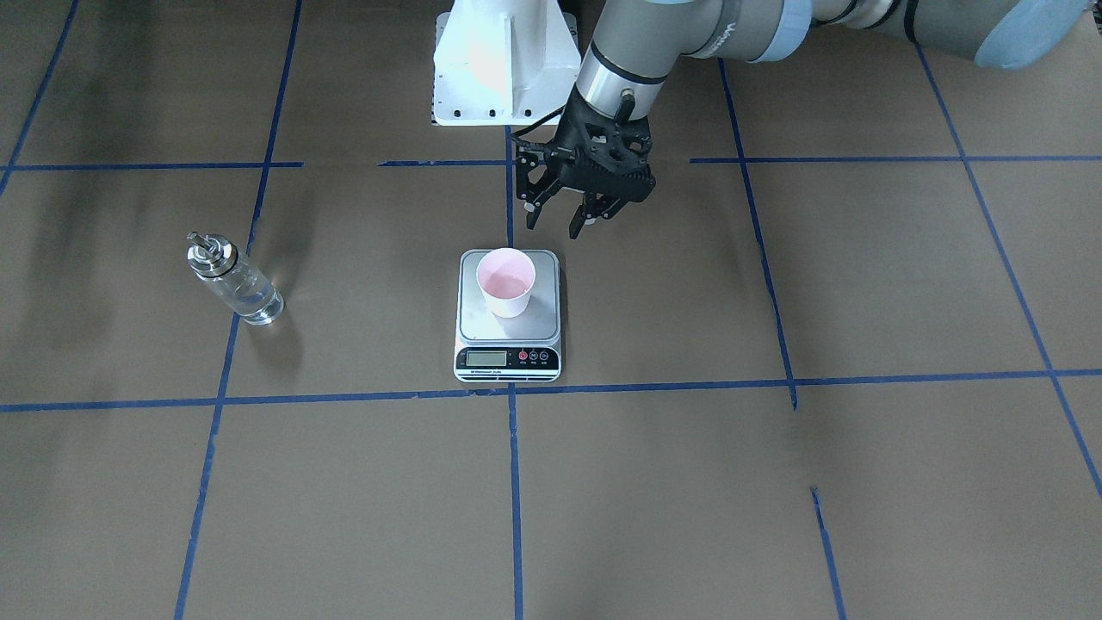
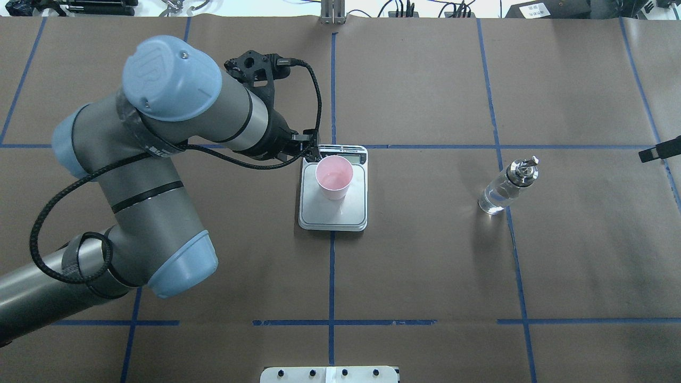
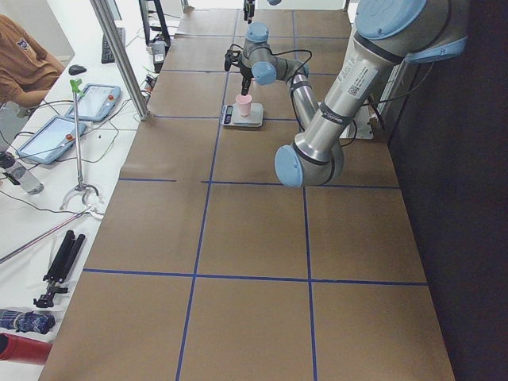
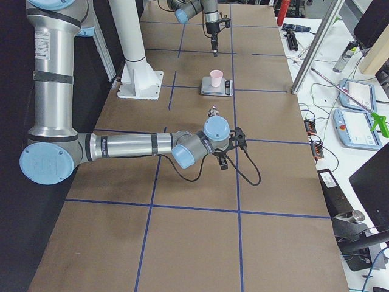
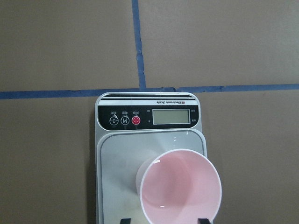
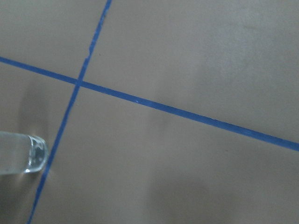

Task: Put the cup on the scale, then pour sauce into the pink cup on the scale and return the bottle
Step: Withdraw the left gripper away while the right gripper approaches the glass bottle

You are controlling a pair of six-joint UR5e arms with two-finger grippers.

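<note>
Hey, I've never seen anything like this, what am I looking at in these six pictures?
These are two robot arms at a brown table with blue tape lines. Four pictures come from fixed cameras: one facing the robot, one over its shoulders, one at each table end. The other two come from cameras on the wrists. A pink cup stands on a kitchen scale; a clear glass bottle stands apart on the table. The left end effector, the two-fingered grasping part, hangs open above the cup, holding nothing. The right end effector is near the bottle; I cannot tell whether it is open.
</note>
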